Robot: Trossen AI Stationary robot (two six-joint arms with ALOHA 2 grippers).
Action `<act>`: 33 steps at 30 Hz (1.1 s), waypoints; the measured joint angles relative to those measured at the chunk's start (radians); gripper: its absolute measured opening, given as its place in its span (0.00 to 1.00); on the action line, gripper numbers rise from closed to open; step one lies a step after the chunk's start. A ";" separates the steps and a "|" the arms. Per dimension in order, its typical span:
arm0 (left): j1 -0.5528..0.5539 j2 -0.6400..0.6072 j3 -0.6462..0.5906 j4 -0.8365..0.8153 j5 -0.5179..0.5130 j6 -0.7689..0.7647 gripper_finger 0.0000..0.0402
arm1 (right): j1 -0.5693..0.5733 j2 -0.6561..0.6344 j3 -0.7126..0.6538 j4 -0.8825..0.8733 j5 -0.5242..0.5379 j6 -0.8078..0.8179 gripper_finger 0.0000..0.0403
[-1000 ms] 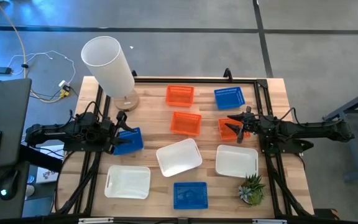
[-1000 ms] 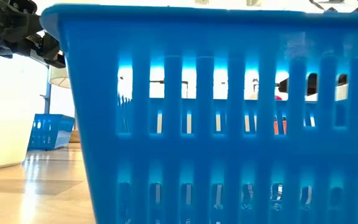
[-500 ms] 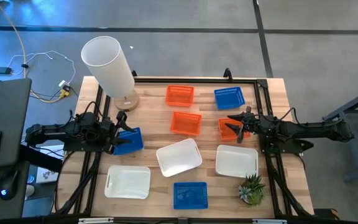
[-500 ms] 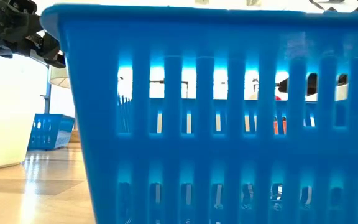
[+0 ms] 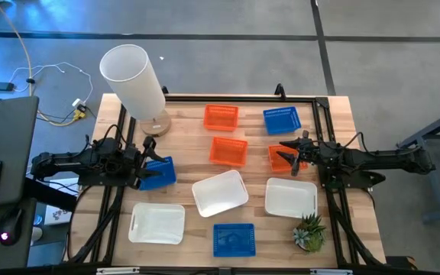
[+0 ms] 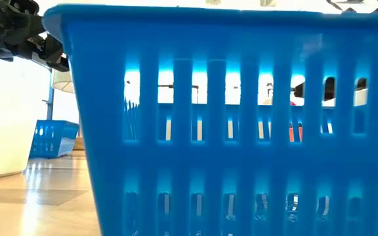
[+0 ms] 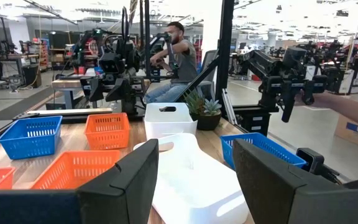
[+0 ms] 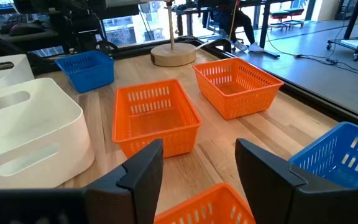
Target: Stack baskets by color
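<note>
Pale wood-plank desk [image 5: 182,103] w/ black frame rails. Three orange mesh-sided plastic baskets [image 5: 221,117] at far centre & right. Three blue slotted plastic baskets: far right [image 5: 282,119], left [image 5: 159,173], near centre [image 5: 234,239]. Three plain white smooth plastic baskets [image 5: 220,192] across the near half, no pattern. Tall white cylinder lamp [image 5: 132,79] on a tan wooden base, far left. Small green spiky potted plant [image 5: 309,231], near right. Both arms dark, black claws: left claw [image 5: 148,163], right claw [image 5: 287,153].

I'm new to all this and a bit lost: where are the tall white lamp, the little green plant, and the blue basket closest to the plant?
Tall white lamp [image 5: 134,78]: high view, on its shade.
Green plant [image 5: 309,231]: high view, on its leaves.
Blue basket [image 5: 234,239]: high view, on its floor.
</note>
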 joint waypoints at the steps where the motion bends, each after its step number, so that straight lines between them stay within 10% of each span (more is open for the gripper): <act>1: 0.000 0.000 0.000 0.000 0.000 0.000 0.49 | 0.000 0.000 0.000 0.000 0.000 0.000 0.47; 33: 0.000 0.000 0.000 0.001 -0.001 -0.001 0.49 | 0.000 -0.001 0.059 0.126 -0.028 0.000 0.47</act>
